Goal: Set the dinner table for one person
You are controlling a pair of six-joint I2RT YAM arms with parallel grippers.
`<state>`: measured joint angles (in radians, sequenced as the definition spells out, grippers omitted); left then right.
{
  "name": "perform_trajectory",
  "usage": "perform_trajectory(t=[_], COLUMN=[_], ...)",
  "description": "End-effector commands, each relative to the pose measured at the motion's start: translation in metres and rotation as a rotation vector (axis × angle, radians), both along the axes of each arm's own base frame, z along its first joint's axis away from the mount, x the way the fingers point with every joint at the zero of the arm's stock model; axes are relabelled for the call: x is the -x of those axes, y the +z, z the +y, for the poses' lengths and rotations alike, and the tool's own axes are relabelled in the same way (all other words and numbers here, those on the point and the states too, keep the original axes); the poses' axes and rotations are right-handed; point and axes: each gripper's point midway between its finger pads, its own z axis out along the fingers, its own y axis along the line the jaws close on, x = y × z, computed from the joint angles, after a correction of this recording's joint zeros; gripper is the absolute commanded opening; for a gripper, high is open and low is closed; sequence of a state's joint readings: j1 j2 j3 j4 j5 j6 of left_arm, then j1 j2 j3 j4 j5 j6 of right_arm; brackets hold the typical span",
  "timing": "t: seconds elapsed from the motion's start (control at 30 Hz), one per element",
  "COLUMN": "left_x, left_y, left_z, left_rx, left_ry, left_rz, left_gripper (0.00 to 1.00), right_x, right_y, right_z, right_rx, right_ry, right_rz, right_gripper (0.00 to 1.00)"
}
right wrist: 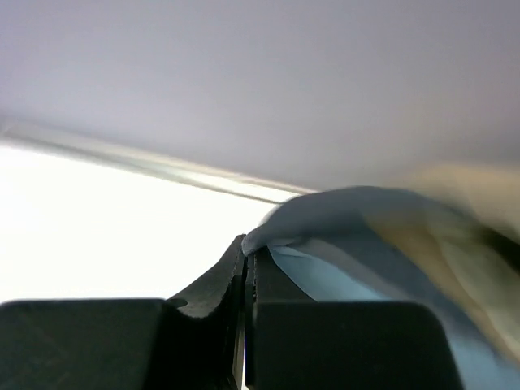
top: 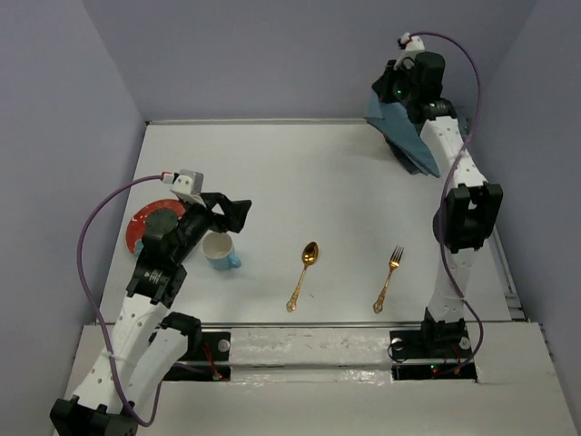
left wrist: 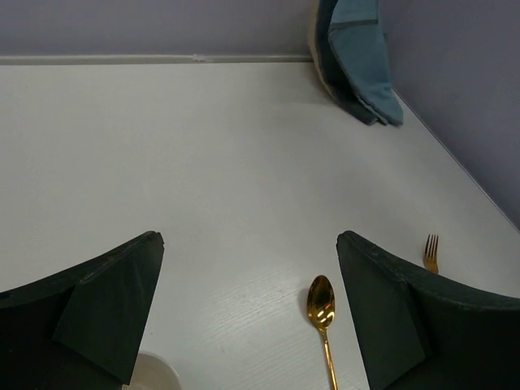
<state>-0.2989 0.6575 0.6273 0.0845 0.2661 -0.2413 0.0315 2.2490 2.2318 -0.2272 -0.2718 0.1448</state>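
Two robot arms reach over a white bench enclosed by pale lilac walls. At the far right corner, the right hand is pinched together on a raised fold of a blue cloth; the wrist view shows its fingertips closed tight with the cloth's edge caught between them. The cloth hangs down from the grip, and its lower end reaches the bench by the right edge. On the left, the left hand hovers with its fingers spread wide apart and holds nothing. Just below it stands a blue mug with a white inside, and beside the mug, near the left edge, lies a red plate, partly hidden by the arm. A gold spoon lies near the middle of the front half, bowl pointing away from the arms. A gold fork lies to its right, well apart from it, tines pointing away too
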Motion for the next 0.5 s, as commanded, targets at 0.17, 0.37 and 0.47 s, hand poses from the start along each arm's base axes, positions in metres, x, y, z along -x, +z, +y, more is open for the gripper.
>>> perform_trajectory(t=[0.17, 0.37, 0.47], left_x=[0.009, 0.002, -0.008], left_y=[0.051, 0.055, 0.06], left_z=[-0.002, -0.011, -0.015], left_rx=[0.137, 0.233, 0.271], left_ry=[-0.025, -0.048, -0.047], left_rz=[-0.13, -0.102, -0.079], left_gripper=[0.99, 0.99, 0.99], right_x=[0.219, 0.264, 0.275], right_y=[-0.11, -0.146, -0.151], right_z=[0.19, 0.165, 0.159], right_rx=[0.332, 0.367, 0.356], right_ry=[0.631, 0.578, 0.553], right_rz=[0.3, 0.431, 0.461], right_gripper=[0.0, 0.0, 0.23])
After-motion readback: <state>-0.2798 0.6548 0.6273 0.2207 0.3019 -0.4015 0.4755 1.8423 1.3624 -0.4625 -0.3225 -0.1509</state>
